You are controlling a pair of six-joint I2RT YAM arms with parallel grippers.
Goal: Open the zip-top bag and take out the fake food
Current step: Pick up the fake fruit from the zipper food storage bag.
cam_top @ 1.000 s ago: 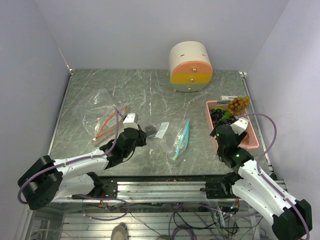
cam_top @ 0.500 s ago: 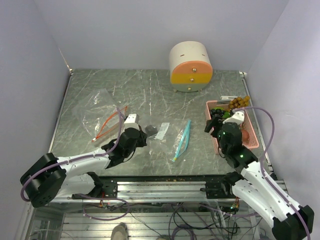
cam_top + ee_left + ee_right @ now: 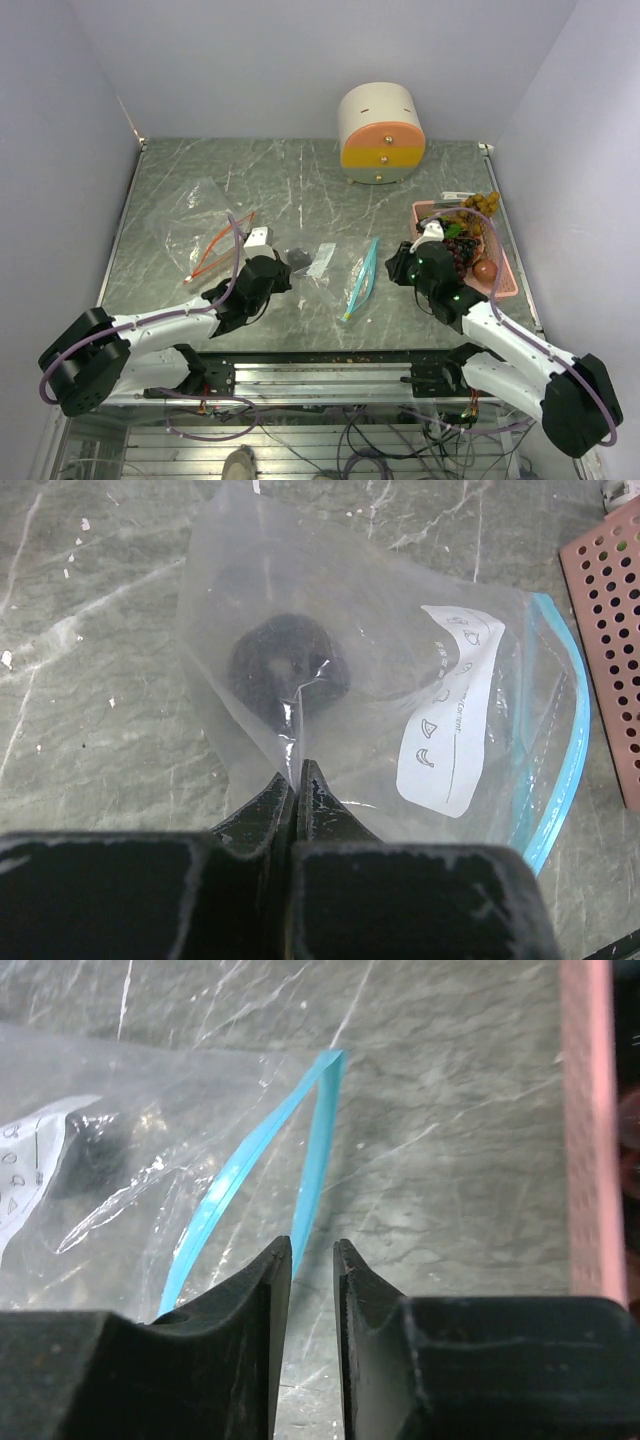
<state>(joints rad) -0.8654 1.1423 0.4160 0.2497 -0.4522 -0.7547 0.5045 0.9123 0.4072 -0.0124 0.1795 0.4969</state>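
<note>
Top view, progress: the zip-top bag is held up at its closed end by the left tool, the rest on the desk between the two arms. Several pieces of fake food already sit in the pink basket, but one dark piece is inside the bag, so I judge the task well along and not finished.
Top view, basket contents: a purple grape bunch, a tan grape bunch at the far end, a reddish round fruit and a green piece.
Top view, tools: the left tool is at the bag's closed end. The right tool sits just beside the blue zip.
Top view, other things: a second bag with an orange-red zip lies well apart on the left. A round drawer unit stands at the back.

Left wrist view, tool: the left tool is pinched tight on a fold of the bag's film.
Left wrist view, bag contents: the dark piece lies under the film just beyond the fingertips, with a white label beside it. Nothing else shows inside.

Right wrist view, tool: the right tool shows a narrow gap and holds nothing I can make out. One strip of the blue zip runs down toward that gap.
Right wrist view, bag mouth: the two zip strips stand apart and meet only at the far corner, so the mouth looks open.
Right wrist view, what is left: the dark piece has yet to come out through that mouth.
</note>
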